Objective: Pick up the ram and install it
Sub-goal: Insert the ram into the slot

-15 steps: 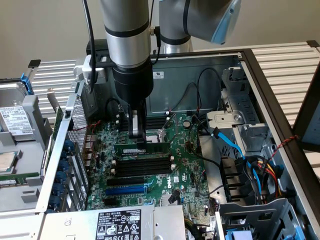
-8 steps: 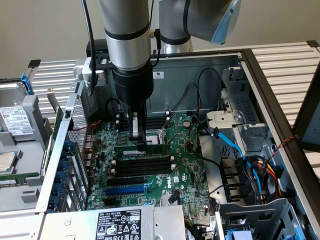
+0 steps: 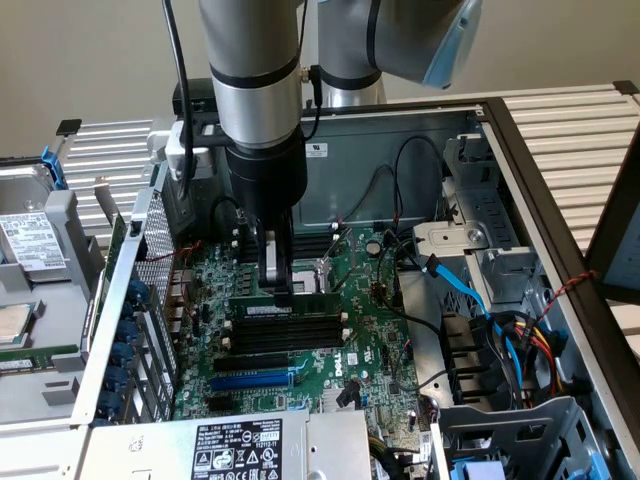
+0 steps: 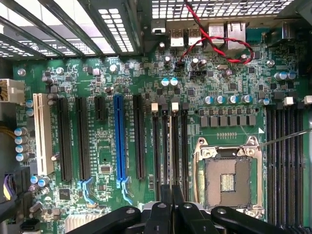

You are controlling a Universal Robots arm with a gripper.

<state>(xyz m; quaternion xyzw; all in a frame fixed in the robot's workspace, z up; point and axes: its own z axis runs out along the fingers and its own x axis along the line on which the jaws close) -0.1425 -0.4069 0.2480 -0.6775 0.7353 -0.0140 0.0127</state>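
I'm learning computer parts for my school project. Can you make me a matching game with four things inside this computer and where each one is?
Things
1. thin green ram stick with a white label
2. long blue plastic slot
3. twisted red and black wires
4. square silver metal processor socket

Places
A. right beside the metal ports
B. between two groups of black memory slots
C. held by the black gripper, which is shut
D. with long black card slots on both sides

Pairs: 1-C, 2-D, 3-A, 4-B
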